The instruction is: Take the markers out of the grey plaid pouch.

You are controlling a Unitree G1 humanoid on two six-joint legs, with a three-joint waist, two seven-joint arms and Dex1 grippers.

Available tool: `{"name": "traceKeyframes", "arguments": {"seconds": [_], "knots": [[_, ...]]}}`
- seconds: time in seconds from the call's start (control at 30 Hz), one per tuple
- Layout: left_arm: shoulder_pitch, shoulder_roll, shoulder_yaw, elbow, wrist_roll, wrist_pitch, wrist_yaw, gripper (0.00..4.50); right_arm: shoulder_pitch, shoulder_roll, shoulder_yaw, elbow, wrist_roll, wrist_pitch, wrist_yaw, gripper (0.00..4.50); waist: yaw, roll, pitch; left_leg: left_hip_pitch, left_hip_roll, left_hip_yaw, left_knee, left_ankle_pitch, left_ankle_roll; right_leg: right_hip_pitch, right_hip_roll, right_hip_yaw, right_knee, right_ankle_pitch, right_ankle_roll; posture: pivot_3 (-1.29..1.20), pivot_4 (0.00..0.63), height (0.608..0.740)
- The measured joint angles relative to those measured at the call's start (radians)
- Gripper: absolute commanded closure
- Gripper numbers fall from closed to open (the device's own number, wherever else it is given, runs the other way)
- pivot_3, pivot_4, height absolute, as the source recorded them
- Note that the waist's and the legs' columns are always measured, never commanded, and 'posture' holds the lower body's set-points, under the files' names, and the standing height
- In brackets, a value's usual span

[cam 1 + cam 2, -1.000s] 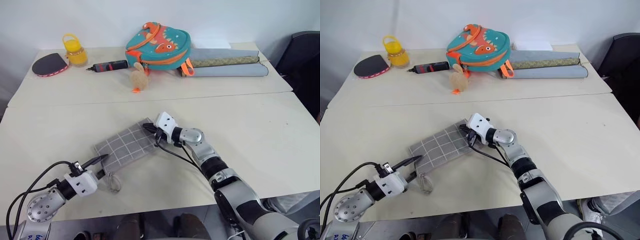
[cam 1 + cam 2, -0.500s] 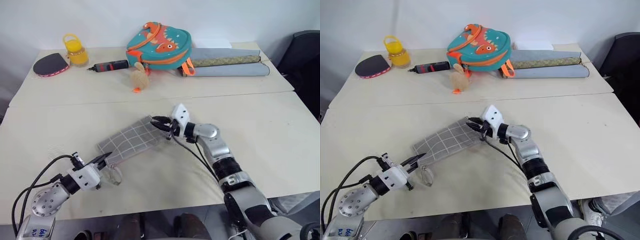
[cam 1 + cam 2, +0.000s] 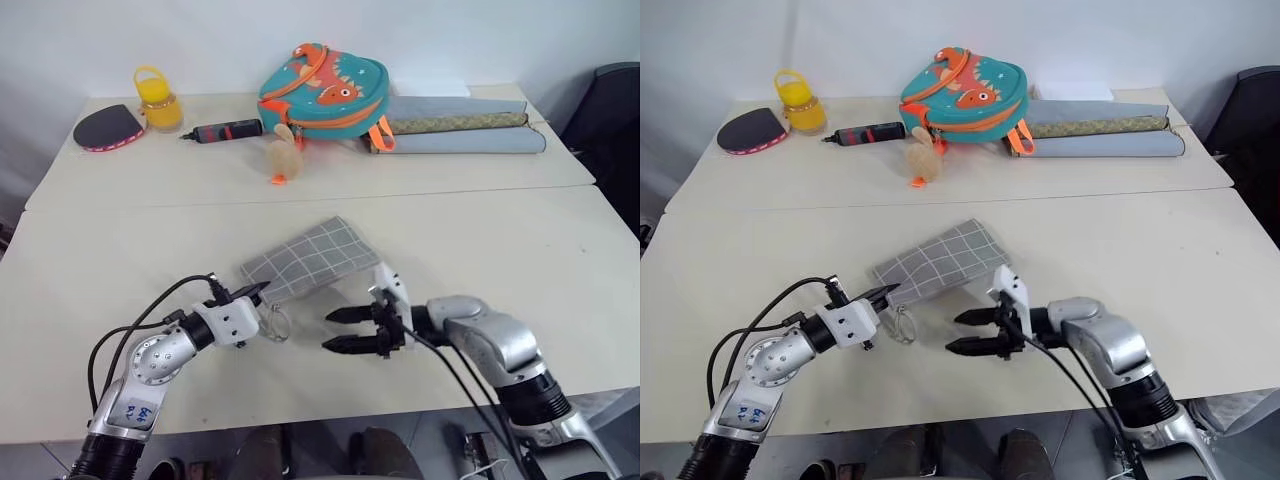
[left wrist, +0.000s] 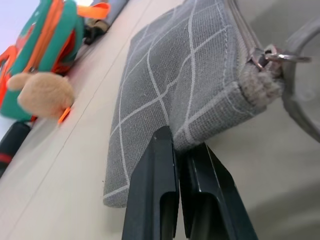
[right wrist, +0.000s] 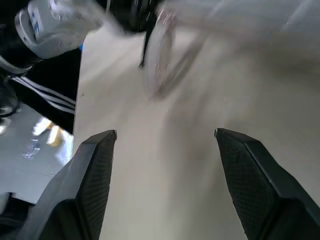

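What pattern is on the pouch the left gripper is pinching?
Grey fabric with a thin white grid on the pouch; the left wrist view shows it best.

The grey plaid pouch (image 3: pixel 305 258) lies on the near table (image 3: pixel 560 260). The left gripper (image 3: pixel 258 291) is at its near left corner. The right gripper (image 3: pixel 340 330) is just in front of the pouch. The backpack (image 3: pixel 322 88) is far behind the pouch.
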Motion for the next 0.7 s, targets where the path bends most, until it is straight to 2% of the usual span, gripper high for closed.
{"name": "traceKeyframes", "arguments": {"seconds": [0.2,0.4,0.5,0.6,0.63,0.67,0.7], "knots": [[-0.075,-0.005,-0.054,0.012,0.004,0.025,-0.007,4.5,-0.08,0.123,-0.02,0.061,0.018,0.033,-0.087,1.22,0.0,0.0,0.0,0.0,0.0,0.0,0.0,0.003,-0.006,0.0,0.0,0.0,0.001,0.0,0.0,0.0,0.15,0.74],[-0.112,-0.002,-0.06,0.063,-0.004,0.028,-0.015,4.5,-0.111,0.174,0.01,0.122,-0.013,0.005,-0.114,1.22,0.0,0.0,0.0,-0.001,0.0,0.0,0.0,0.003,-0.006,0.0,0.001,-0.001,0.002,0.0,0.0,0.0,0.15,0.74],[-0.117,-0.002,-0.061,0.078,-0.017,0.025,-0.019,4.5,-0.112,0.197,0.02,0.15,-0.021,-0.004,-0.119,1.77,-0.001,0.0,0.0,-0.001,0.0,0.0,0.0,0.003,-0.006,0.0,0.001,-0.002,0.002,0.0,0.0,0.0,0.15,0.74],[-0.121,-0.002,-0.061,0.079,-0.017,0.023,-0.019,4.5,-0.116,0.199,0.018,0.153,-0.021,-0.003,-0.119,2.81,0.0,0.0,0.0,-0.001,0.0,0.0,0.0,0.003,-0.006,0.0,0.001,-0.002,0.002,0.0,0.0,0.0,0.15,0.74],[-0.121,-0.003,-0.061,0.079,-0.017,0.023,-0.019,4.5,-0.118,0.199,0.018,0.153,-0.021,-0.003,-0.121,3.37,0.0,0.0,0.0,-0.001,0.0,0.0,0.0,0.003,-0.006,0.0,0.001,-0.002,0.002,0.0,0.0,0.0,0.15,0.74],[-0.121,-0.003,-0.061,0.079,-0.017,0.023,-0.019,4.5,-0.118,0.2,0.018,0.153,-0.021,-0.003,-0.122,3.45,0.0,0.0,0.0,-0.001,0.0,0.0,0.0,0.003,-0.006,0.0,0.001,-0.002,0.002,0.0,0.0,0.0,0.15,0.74],[-0.121,-0.003,-0.061,0.079,-0.017,0.023,-0.019,4.5,-0.117,0.196,0.019,0.154,-0.026,-0.008,-0.121,3.84,0.0,0.0,0.0,-0.001,0.0,0.0,0.0,0.003,-0.006,0.0,0.001,-0.002,0.002,0.0,0.0,0.0,0.15,0.74]]}}
